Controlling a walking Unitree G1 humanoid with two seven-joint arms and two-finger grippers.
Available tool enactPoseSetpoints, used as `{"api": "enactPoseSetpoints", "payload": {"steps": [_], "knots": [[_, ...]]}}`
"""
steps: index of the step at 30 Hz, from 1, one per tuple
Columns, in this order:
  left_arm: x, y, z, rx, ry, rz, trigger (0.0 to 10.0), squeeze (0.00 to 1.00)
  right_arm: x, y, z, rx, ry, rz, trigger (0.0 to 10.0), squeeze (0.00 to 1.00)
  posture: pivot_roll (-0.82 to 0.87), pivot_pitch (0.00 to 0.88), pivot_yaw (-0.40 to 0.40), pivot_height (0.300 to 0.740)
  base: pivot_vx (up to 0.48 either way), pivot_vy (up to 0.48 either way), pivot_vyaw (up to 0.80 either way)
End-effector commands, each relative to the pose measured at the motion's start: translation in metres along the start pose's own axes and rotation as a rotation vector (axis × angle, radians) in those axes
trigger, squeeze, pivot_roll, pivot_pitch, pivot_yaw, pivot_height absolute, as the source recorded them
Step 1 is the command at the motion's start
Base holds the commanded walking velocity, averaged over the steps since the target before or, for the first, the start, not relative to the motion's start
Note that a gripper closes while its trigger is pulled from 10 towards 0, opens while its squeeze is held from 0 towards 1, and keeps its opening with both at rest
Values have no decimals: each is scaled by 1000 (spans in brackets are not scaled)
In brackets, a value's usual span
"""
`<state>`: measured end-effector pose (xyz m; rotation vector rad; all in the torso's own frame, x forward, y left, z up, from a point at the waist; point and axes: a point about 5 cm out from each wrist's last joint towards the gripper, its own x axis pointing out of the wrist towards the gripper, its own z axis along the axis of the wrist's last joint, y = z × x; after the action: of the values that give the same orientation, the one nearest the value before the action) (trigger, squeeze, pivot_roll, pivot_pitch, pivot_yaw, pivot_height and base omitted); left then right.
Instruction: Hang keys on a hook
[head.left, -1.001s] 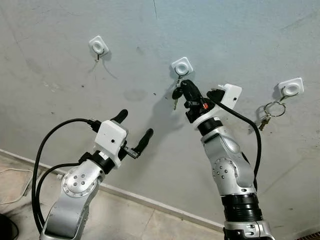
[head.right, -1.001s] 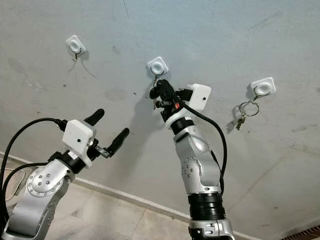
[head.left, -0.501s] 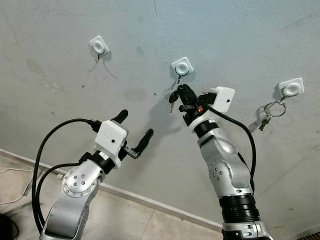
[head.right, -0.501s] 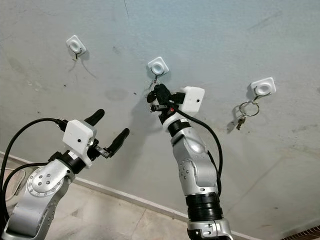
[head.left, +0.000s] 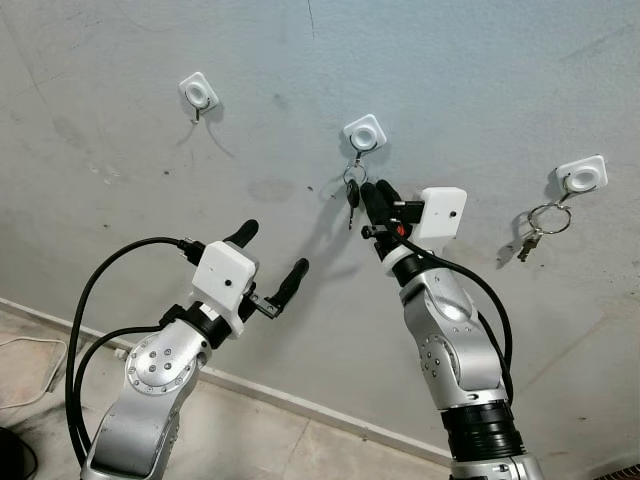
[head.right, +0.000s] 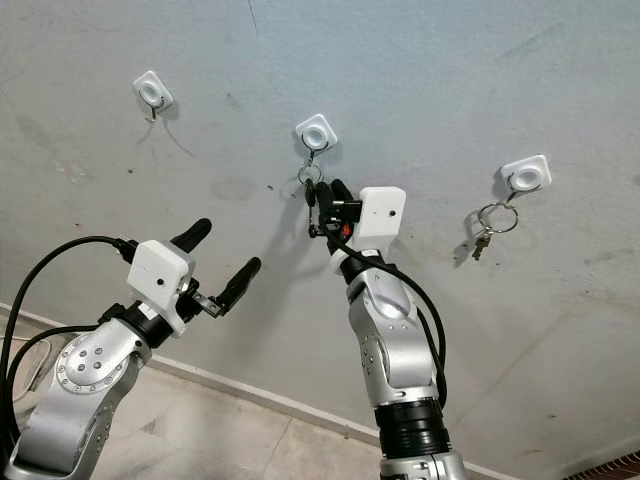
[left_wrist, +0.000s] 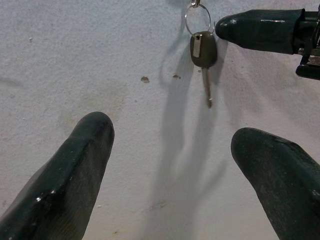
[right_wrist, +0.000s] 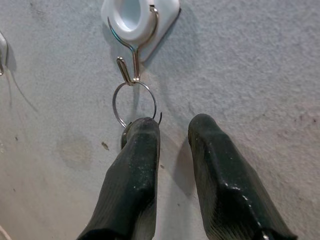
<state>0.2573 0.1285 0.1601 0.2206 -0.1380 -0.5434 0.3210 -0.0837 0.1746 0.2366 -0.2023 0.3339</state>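
In the left eye view you can see three white hooks on a grey wall (head.left: 120, 120). The middle hook (head.left: 364, 133) has the key ring (head.left: 352, 179) on it, and the key (head.left: 352, 198) hangs down under the ring. Your right gripper (head.left: 374, 196) is right beside the key, pointing up at the wall. Your left gripper (head.left: 270, 258) is lower and off to the left, well away from the hook, with its fingers spread apart and nothing in them. The far hook (head.left: 582, 176) on the right holds another bunch of keys (head.left: 534, 230).

In the right eye view it is the same scene, with the key hanging just at the tip of your right gripper.

In the left wrist view the key hangs straight down and looks free. One black finger of the right gripper is close beside it.

In the right wrist view the ring sits in the bend of the hook. The two fingers are a little apart and hold nothing, but one finger covers the top of the key.

Be careful when you pull back. If that finger drags on the key, I think it could lift the ring off the hook and the key would drop.
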Motion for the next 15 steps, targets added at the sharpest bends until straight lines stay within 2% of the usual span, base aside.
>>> {"api": "enactPoseSetpoints", "payload": {"steps": [1, 12, 15], "knots": [[2, -1, 2, 13, -10, -18, 10000, 0, 0, 1, 6, -18, -32, -5, 10000, 1000, 226, 0, -56, 740, 0, 0, 0], [3, -1, -1, 12, -6, -6, 10000, 0, -10, -14, 14, -102, -56, -77, 10000, 1000, 195, 0, -57, 740, 0, 0, 0], [2, 3, -4, 12, 1, 17, 10000, 0, -21, -20, 18, -95, -64, -95, 10000, 1000, 183, 0, -56, 740, 0, 0, 0]]}}
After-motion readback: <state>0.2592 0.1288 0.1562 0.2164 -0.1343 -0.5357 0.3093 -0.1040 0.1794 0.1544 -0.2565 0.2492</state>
